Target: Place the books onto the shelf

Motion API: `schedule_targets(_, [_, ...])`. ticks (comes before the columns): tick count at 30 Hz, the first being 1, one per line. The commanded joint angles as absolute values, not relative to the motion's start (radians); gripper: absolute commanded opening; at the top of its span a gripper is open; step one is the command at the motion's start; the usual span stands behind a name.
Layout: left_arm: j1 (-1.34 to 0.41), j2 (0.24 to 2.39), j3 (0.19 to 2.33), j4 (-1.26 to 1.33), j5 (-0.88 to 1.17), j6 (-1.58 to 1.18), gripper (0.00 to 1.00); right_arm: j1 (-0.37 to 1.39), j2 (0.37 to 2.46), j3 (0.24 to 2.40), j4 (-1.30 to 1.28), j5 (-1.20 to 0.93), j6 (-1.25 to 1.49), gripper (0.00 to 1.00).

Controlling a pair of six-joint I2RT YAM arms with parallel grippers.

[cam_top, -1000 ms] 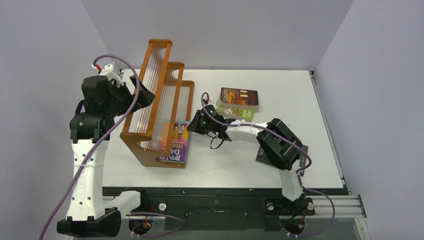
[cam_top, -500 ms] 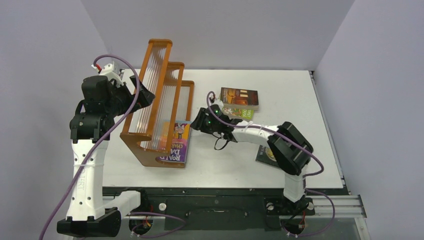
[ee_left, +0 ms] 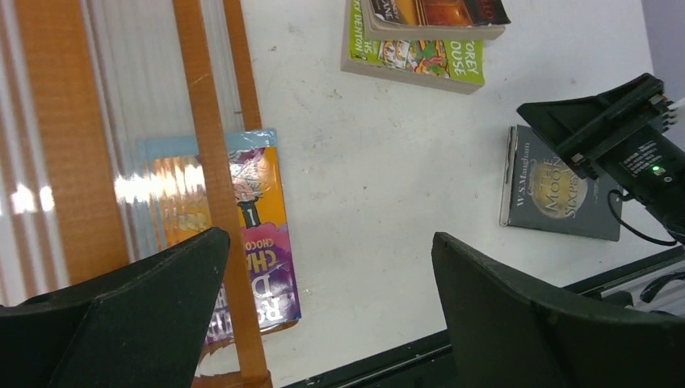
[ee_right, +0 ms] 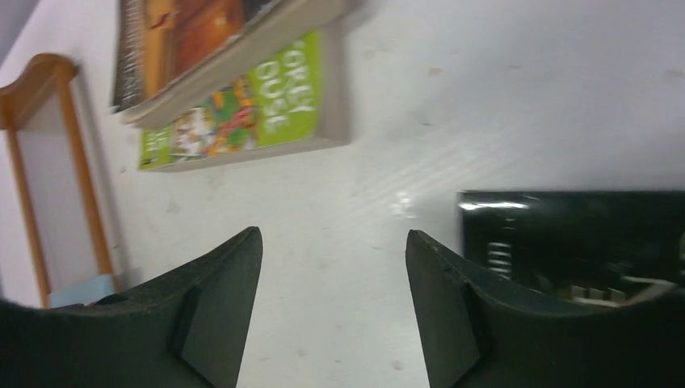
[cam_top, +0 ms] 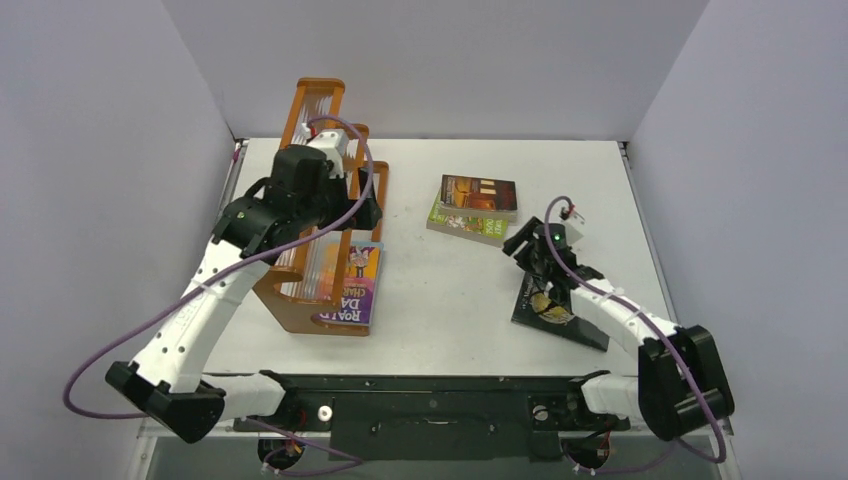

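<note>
left pincer [ee_left: 327, 242] gapes wide above the shelf [cam_top: 320, 86]; right pincer [ee_right: 333, 242] parted, empty, near the black book [ee_left: 557, 196].

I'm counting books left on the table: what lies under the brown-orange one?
A green book lies flat under the brown-orange book, with only a strip of its cover showing. The rest is covered, as is anything between them.

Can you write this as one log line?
left jaws: open, over shelf | right jaws: open, by black book | Roald Dahl book: on shelf
</note>
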State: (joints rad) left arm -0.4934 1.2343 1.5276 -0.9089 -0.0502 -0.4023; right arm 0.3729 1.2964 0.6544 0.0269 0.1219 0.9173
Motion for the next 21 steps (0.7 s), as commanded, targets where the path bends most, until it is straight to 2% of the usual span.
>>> schedule_targets(1, [-0.596,1.278,1.611,-0.858,-0.108,-0.392,0.96,0.246,1.107,0.563,-0.088,0.153,0.871,0.62])
schedule_targets(6, [-0.740,1.362,1.633,-0.814,-0.094,-0.415,0.96,0.138,0.894,0.474,-0.228,0.239,0.852,0.62])
schedule_targets(8, [-0.800,1.388,1.637,-0.787,-0.079,-0.428,0.96,0.084,0.878,0.460,-0.276,0.260,0.848,0.63])
schedule_targets(16, [-0.998,1.558,1.673,-0.692,-0.011,-0.487,0.96,-0.318,0.987,0.442,-0.322,0.167,0.885,0.63])
schedule_targets(21, [-1.032,1.558,1.632,-0.637,0.038,-0.520,0.96,-0.399,1.063,0.472,-0.312,0.154,0.865,0.63])
